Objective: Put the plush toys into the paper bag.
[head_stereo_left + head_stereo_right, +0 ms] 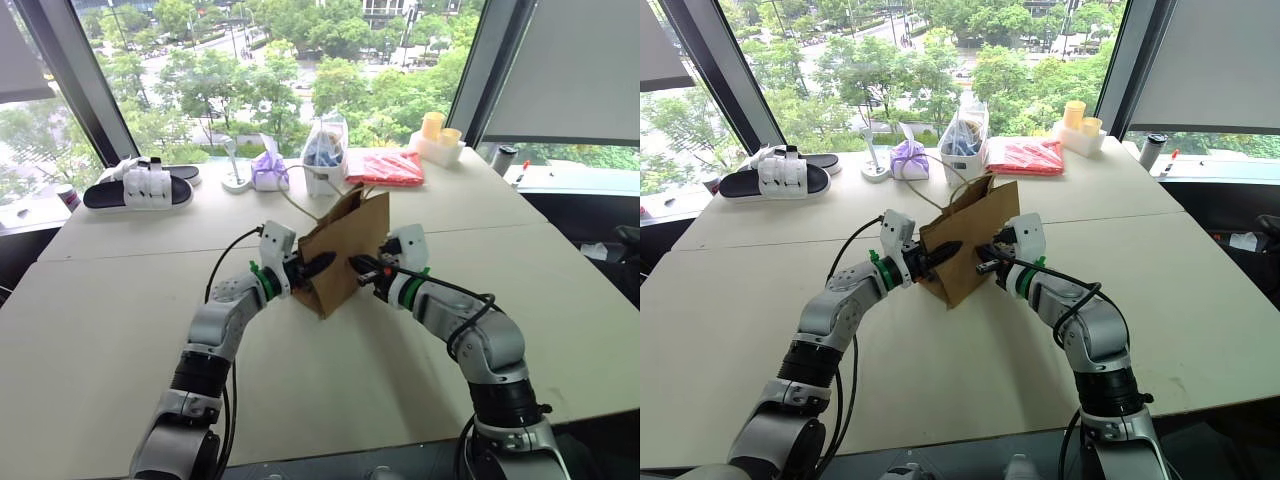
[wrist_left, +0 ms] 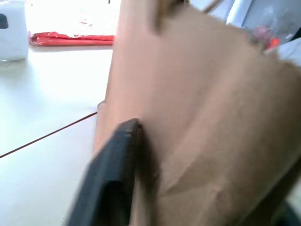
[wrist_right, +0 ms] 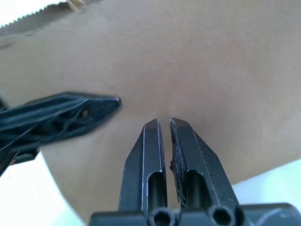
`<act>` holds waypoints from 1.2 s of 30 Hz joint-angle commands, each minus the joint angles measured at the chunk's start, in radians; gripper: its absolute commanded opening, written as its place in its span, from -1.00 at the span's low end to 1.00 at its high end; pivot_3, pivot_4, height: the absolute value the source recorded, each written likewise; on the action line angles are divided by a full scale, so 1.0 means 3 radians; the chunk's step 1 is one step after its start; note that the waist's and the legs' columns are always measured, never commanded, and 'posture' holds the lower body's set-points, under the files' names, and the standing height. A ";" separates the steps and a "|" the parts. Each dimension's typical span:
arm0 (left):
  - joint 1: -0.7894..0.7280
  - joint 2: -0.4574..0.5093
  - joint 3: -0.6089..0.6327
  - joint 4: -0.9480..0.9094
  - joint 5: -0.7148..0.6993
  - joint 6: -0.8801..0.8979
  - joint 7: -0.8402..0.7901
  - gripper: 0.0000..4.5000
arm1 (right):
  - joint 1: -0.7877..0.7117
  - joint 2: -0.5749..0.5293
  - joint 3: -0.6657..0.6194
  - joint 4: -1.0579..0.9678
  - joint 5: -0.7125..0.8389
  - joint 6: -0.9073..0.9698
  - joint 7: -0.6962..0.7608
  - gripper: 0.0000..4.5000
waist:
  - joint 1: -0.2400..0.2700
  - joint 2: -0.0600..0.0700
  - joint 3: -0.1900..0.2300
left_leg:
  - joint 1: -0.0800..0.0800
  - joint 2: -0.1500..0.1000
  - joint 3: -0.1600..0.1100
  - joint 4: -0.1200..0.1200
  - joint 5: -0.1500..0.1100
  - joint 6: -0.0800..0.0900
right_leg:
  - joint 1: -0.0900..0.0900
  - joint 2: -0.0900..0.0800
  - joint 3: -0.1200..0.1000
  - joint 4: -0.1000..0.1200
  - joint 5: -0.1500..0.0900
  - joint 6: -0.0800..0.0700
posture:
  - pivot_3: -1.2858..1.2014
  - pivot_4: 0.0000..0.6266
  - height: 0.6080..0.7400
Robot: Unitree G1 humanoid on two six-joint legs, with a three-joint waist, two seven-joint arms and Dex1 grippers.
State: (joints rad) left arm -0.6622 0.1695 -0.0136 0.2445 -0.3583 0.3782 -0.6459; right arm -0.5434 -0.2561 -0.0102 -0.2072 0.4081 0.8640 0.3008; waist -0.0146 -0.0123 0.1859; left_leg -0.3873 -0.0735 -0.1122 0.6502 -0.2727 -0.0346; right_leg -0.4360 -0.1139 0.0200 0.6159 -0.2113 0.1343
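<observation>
A: Nearest the viewer, what do the two arms do?

B: The right gripper [image 3: 164, 123] has its jaws pressed together with the tips against the side wall of the paper bag [image 1: 345, 250]; whether paper is pinched between them cannot be told. The left gripper [image 1: 322, 266] meets the bag from the opposite side, one dark finger lying flat on the brown wall. Its jaws are partly open.

A: Where is the bag relative to the jaws?

B: Directly between them, upright on the worktop [image 1: 120, 330], its mouth above both sets of jaws, a loop handle [image 1: 292, 203] trailing beyond.

A: And the plush toys?

B: Not identifiable from these views; the bag's inside is hidden.

A: Which step is in hand?

B: Judged: steadying or shaping the bag. The next move calls for a firm hold on the rim to keep the mouth open.

A: Farther off?

B: Beyond the jaws lie a purple bundle [image 1: 268, 168], a clear plastic bag [image 1: 325, 150], a red packet [image 1: 385, 167] and a sandal [image 1: 140, 188].
</observation>
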 commanded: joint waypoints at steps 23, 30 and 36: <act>-0.1590 0.0618 -0.0070 0.2477 0.0038 -0.0317 -0.2968 -0.99 | 0.1447 -0.1436 -0.2130 -0.1940 0.1703 0.1028 0.0382 -0.88 | 0.0005 -0.0002 0.0001 | 0.0003 0.0000 0.0002 0.0009 -0.0005 0.0011 | 0.0016 0.0001 -0.0010 -0.0004 -0.0001 0.0001 | 0.03 -0.52 1.00; -0.1626 0.0541 -0.0138 0.2756 0.0344 -0.0581 -0.3187 -0.99 | 0.1424 -0.1531 -0.1952 -0.1890 0.1764 0.0934 0.0273 -0.88 | 0.0015 -0.0003 0.0002 | -0.0002 -0.0001 0.0001 0.0016 -0.0006 0.0012 | 0.0017 0.0000 -0.0010 -0.0004 -0.0001 0.0002 | 0.03 -0.52 1.00; -0.1568 0.0617 -0.0146 0.2811 0.0530 -0.0690 -0.3143 0.05 | 0.1315 -0.1583 -0.1717 -0.1794 0.1742 0.0801 0.0247 -0.88 | 0.0011 -0.0003 0.0002 | -0.0002 -0.0001 0.0000 0.0017 -0.0006 0.0012 | 0.0017 0.0000 -0.0011 -0.0003 -0.0001 0.0002 | 0.03 -0.52 1.00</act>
State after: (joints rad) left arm -1.1150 0.3354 -0.0651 1.1000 -0.2085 0.2016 -1.5899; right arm -0.1331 -0.7186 -0.5291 -0.7400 0.9257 1.1345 0.3773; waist -0.0113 -0.0133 0.1865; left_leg -0.3877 -0.0737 -0.1122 0.6553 -0.2747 -0.0309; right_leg -0.4310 -0.1139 0.0168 0.6151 -0.2115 0.1348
